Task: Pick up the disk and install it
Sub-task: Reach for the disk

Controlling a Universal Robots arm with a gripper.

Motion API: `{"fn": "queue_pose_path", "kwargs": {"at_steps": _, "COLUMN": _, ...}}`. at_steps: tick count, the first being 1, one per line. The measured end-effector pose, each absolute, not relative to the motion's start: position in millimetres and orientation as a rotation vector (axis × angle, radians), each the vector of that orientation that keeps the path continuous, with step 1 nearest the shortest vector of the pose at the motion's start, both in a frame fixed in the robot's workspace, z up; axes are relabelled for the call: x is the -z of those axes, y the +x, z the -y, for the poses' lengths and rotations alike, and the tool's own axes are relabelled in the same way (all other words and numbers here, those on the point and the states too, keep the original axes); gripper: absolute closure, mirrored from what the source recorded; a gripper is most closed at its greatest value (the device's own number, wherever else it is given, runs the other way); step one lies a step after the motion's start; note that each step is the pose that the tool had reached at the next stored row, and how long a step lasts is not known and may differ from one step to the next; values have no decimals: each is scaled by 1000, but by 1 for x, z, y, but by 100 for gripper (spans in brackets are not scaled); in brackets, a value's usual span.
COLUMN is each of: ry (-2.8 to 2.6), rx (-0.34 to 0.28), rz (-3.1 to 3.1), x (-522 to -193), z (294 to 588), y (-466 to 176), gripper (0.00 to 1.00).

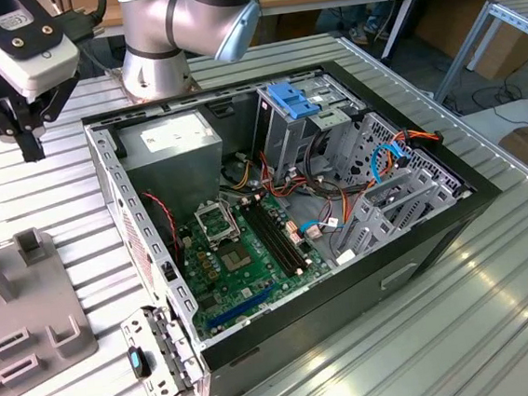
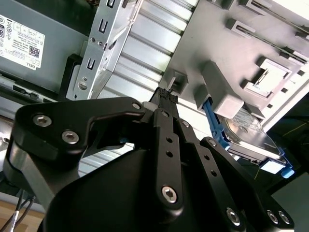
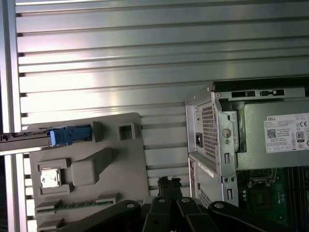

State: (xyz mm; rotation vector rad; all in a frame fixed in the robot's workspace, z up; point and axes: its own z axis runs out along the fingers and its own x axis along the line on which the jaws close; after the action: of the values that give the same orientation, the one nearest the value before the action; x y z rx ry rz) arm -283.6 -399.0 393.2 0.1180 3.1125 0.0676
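Exterior view: gripper (image 1: 29, 141) is held at 10 o'clock of the open case (image 1: 419, 249). The grey fixture (image 1: 22, 306) is set at 8 o'clock. The case is laid on its side, likely so the drive cage (image 1: 404, 194) can be reached from above.

Second wrist view: the jaws are pinched together and nothing is carried. The disk (image 2: 251, 140) is stood on edge in a fixture slot, probably so its faces are presented for a pinch.

First wrist view: the disk (image 3: 29, 137) is untouched and well apart from the gripper.

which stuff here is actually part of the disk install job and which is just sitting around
Part of the job:
- the disk, at the grey holder
- the gripper, holding nothing
- the open computer case with its drive cage

Just lying about:
- the power supply
- the motherboard
- the small chip in the holder
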Motion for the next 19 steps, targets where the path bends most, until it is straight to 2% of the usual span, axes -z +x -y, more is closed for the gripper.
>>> {"fn": "queue_pose_path", "kwargs": {"at_steps": 19, "ry": 118, "rx": -68, "rz": -3113, "x": -393, "z": 399, "y": -309, "gripper": 89}}
